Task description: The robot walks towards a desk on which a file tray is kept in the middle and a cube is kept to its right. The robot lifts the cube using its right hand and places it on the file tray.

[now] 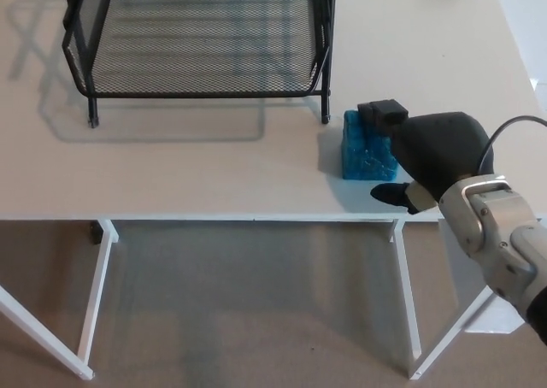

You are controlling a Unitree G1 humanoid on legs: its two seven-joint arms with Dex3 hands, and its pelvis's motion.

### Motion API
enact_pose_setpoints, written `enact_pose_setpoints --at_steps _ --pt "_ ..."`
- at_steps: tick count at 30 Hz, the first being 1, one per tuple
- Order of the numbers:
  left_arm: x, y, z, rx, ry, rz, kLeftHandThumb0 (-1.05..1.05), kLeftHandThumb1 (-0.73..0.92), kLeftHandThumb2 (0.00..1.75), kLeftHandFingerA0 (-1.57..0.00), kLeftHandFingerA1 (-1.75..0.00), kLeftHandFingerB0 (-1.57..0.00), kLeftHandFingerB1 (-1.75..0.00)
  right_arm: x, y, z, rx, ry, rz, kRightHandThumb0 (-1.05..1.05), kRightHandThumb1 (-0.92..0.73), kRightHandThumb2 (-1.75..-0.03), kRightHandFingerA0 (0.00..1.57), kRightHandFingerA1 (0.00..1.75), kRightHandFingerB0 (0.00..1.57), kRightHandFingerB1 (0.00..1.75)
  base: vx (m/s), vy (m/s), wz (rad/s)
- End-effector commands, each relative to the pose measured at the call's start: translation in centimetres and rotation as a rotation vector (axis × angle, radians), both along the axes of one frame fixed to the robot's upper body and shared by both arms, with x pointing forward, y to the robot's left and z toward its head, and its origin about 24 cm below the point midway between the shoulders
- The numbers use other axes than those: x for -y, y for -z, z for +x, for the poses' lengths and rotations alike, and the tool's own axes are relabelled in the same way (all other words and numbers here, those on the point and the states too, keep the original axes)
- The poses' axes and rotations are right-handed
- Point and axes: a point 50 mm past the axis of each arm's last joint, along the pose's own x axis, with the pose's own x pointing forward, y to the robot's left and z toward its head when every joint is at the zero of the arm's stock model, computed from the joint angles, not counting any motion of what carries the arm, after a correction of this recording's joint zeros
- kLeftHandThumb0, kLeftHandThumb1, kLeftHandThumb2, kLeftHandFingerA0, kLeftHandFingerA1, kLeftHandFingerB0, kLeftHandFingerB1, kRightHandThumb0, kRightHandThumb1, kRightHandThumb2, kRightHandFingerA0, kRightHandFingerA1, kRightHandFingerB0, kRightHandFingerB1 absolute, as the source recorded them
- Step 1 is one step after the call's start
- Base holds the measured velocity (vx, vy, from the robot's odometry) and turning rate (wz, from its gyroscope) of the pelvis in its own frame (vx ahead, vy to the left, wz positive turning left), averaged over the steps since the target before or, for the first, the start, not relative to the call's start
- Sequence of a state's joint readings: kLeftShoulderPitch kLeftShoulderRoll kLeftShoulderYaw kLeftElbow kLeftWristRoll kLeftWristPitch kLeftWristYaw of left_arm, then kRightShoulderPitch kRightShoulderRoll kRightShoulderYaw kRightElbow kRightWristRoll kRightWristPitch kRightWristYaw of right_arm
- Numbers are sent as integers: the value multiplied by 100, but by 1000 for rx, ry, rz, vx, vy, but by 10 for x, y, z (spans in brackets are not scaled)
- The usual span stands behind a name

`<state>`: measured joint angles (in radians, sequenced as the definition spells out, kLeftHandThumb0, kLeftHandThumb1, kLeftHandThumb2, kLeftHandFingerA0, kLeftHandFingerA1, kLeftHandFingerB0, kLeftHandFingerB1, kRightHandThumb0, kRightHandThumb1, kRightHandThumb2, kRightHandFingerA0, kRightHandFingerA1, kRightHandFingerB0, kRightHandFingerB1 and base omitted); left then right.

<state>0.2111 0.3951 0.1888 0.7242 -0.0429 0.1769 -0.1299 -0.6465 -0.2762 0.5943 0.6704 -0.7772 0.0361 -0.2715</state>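
Right hand (pixel 432 153): fingers and thumb partly open around cube (pixel 363 159)
Setting: blue cube on desk (pixel 214 174), just beside file tray (pixel 197 94)

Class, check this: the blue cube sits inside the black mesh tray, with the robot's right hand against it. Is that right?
Not quite. The head view shows the blue cube on the white desk, beside the black mesh tray, with the right hand against it.

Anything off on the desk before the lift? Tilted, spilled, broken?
Nothing stands out. The file tray stands level on the desk, the blue cube sits flat beside its right front foot, and the right hand is at it. No spill or damage visible.
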Motion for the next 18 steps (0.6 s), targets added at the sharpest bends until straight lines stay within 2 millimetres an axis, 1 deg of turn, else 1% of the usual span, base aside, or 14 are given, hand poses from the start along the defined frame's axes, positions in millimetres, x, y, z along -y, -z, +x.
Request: enact_pose_setpoints --at_steps 1,2,5,6,7,9,11,13,15,16,17,18 --pt "-7 -6 2 8 25 50 -55 88 66 -52 -46 -37 -38 6 -10 -2 116 -81 -30 -58 -58 -60 76 138 52 64 0 0 0" --pt "-8 -6 2 6 27 49 -54 89 66 -51 -46 -36 -38 6 -11 -1 120 -82 -37 -57 -59 -60 76 133 53 62 0 0 0" --pt "-9 -5 0 -1 28 48 -54 89 66 -50 -47 -36 -38 7 -12 -1 121 -85 -39 -58 -60 -59 77 130 54 64 0 0 0" --pt "-9 -5 -1 1 26 45 -55 89 66 -50 -47 -35 -38 10 -16 -1 142 -85 -52 -59 -61 -58 78 135 55 69 0 0 0" --pt "-8 -6 -1 12 30 43 -54 88 66 -49 -47 -36 -38 12 -20 0 146 -84 -58 -58 -60 -58 79 132 56 68 0 0 0" --pt "-7 -7 -2 19 12 36 -53 88 66 -52 -48 -37 -38 12 -21 -1 156 -95 -62 -58 -59 -60 79 136 57 69 0 0 0" --pt "-7 -7 -3 16 17 38 -54 88 66 -50 -49 -36 -38 13 -22 -1 153 -101 -66 -58 -58 -58 78 140 58 68 0 0 0" --pt "-7 -8 -3 20 25 37 -54 88 66 -50 -49 -36 -38 15 -23 -1 153 -100 -66 -58 -58 -58 78 140 58 68 0 0 0" --pt "-7 -8 -2 20 13 37 -54 87 66 -51 -48 -36 -38 15 -23 -1 148 -83 -79 -60 -59 -58 77 137 57 67 0 0 0" --pt "-7 -7 -2 18 6 42 -53 87 66 -53 -48 -38 -38 15 -23 0 125 -78 -81 -60 -60 -61 74 137 52 67 0 0 0" --pt "-6 -7 -2 19 3 43 -53 87 66 -52 -48 -37 -38 14 -22 1 102 -69 -88 -63 -62 -60 68 130 48 62 0 0 0" --pt "-6 -8 -2 22 5 41 -53 87 66 -52 -48 -37 -38 14 -23 1 83 -59 -95 -63 -62 -60 68 130 48 62 0 0 0"
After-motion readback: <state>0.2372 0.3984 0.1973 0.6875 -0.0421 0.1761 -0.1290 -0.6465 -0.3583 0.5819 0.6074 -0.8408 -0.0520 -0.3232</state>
